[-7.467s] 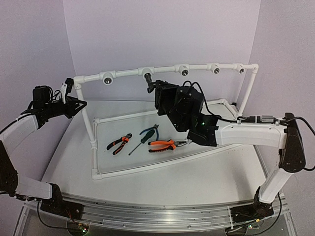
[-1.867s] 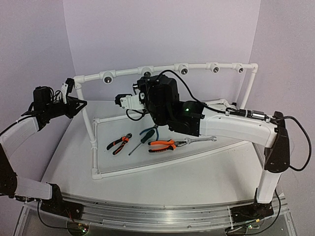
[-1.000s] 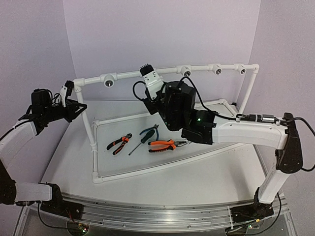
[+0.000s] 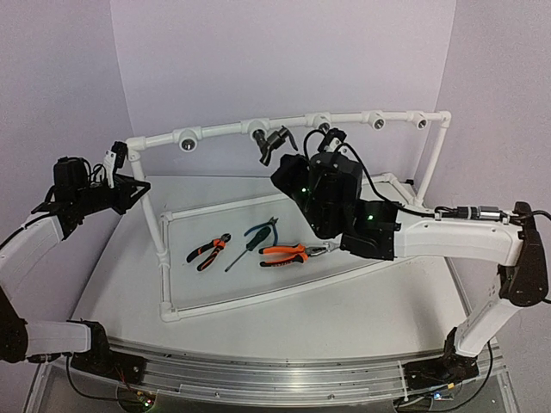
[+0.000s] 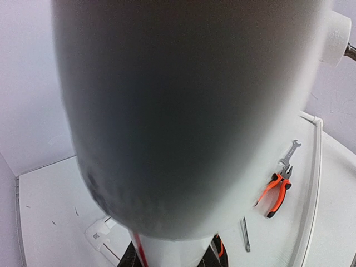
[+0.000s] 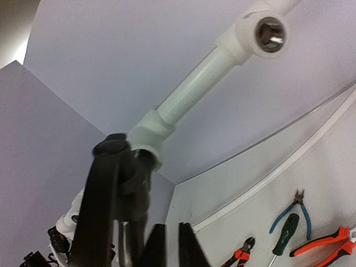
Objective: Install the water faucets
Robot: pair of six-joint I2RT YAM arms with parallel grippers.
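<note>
A small black tap (image 4: 262, 148) hangs from a tee on the top rail of the white pipe frame (image 4: 215, 129). In the right wrist view the tap (image 6: 114, 189) sits in its white tee (image 6: 149, 133), blurred and close. My right gripper (image 4: 287, 160) is up at the rail just right of the tap. Its fingers (image 6: 169, 245) stand close together with nothing between them, the tap to their left. My left gripper (image 4: 133, 185) is shut on the frame's left corner post (image 4: 148, 202). That post fills the left wrist view (image 5: 183, 111) between the dark fingers (image 5: 175, 256).
Several empty tee sockets line the rail (image 4: 322, 122), one showing in the right wrist view (image 6: 267, 33). Inside the frame's base lie orange pliers (image 4: 284, 254), small orange cutters (image 4: 209, 250), a green screwdriver (image 4: 250, 243), blue pliers (image 4: 265, 228) and a wrench (image 4: 331, 249).
My right wrist has turned and swung back right, so the gripper now sits beside the tap at the rail. The left arm has barely moved.
</note>
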